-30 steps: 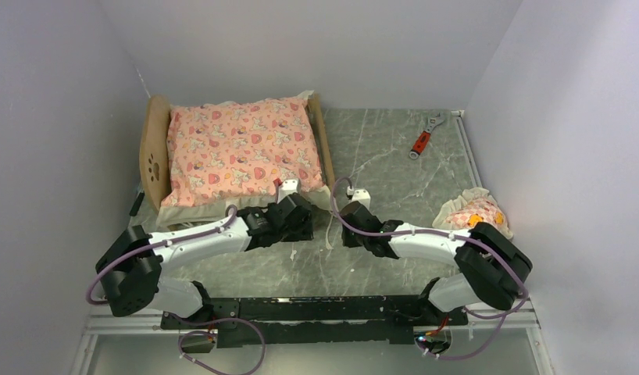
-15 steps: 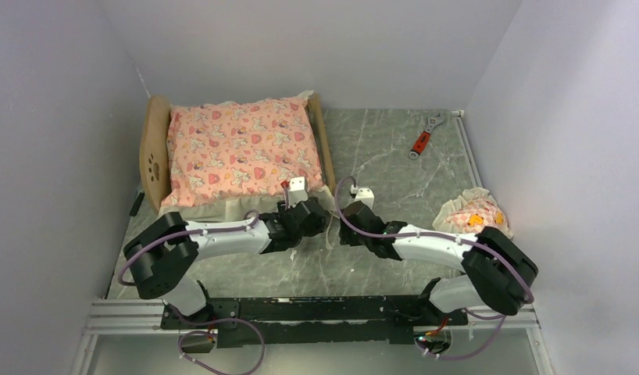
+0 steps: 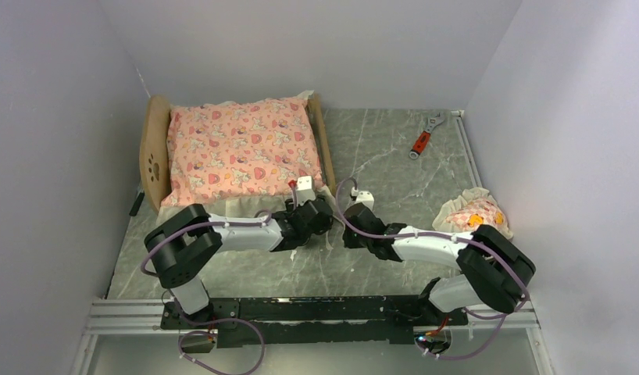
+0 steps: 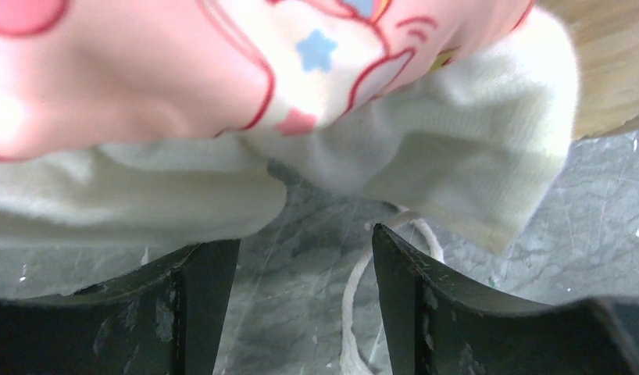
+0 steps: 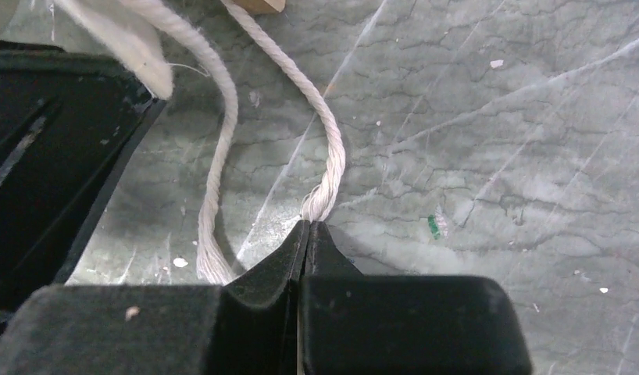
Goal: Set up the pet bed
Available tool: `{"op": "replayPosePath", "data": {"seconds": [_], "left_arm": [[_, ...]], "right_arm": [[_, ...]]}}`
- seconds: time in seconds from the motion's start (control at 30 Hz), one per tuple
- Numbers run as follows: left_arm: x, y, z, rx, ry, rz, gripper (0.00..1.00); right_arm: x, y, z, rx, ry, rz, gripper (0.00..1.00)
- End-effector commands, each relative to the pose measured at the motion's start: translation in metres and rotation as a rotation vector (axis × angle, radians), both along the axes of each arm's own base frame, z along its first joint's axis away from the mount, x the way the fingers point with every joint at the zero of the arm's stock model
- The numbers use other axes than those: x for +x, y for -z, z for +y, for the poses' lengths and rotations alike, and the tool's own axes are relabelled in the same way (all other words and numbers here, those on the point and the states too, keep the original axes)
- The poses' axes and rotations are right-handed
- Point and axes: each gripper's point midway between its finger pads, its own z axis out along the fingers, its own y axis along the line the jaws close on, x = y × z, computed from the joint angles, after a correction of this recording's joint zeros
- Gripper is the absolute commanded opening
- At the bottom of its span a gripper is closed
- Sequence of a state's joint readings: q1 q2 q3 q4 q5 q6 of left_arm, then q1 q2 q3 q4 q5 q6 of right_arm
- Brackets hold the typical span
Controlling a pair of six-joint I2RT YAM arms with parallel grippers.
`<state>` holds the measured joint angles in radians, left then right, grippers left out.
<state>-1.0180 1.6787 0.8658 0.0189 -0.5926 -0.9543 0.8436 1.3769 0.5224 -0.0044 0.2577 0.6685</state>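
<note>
Bed stands in the far-left corner of the surface, headboard toward the left edge, with a pink mattress lying in it. The left pincer sits low at the bed's near right corner. In its wrist view the fingers are parted and hold nothing, with the mattress's cream frill just ahead of them and a white cord lying on the surface between them. The right pincer is just beside it, its fingers pressed together, and one strand of the cord runs into their tips, apparently pinched. A wrench lies near the far-right corner, and a pillow rests at the right edge.
</note>
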Motion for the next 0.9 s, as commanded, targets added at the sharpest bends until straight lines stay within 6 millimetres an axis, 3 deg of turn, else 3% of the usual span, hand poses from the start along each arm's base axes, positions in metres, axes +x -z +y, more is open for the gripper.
{"op": "replayPosePath", "data": {"seconds": [0.0,0.33,0.47,0.87], "left_arm": [[0.016,-0.018,-0.019,-0.052,-0.016,-0.07,0.69],[0.021,-0.014,-0.025,-0.078,-0.031,-0.085,0.69],[0.021,-0.01,-0.025,-0.074,-0.035,-0.077,0.69],[0.018,0.001,-0.022,-0.066,-0.043,-0.056,0.65]], "right_arm": [[-0.014,0.004,0.005,0.045,-0.033,0.056,0.0],[-0.022,0.001,0.014,0.099,-0.082,0.071,0.0],[-0.034,-0.003,0.024,0.154,-0.135,0.113,0.0],[-0.042,-0.004,0.026,0.19,-0.156,0.131,0.0]]}}
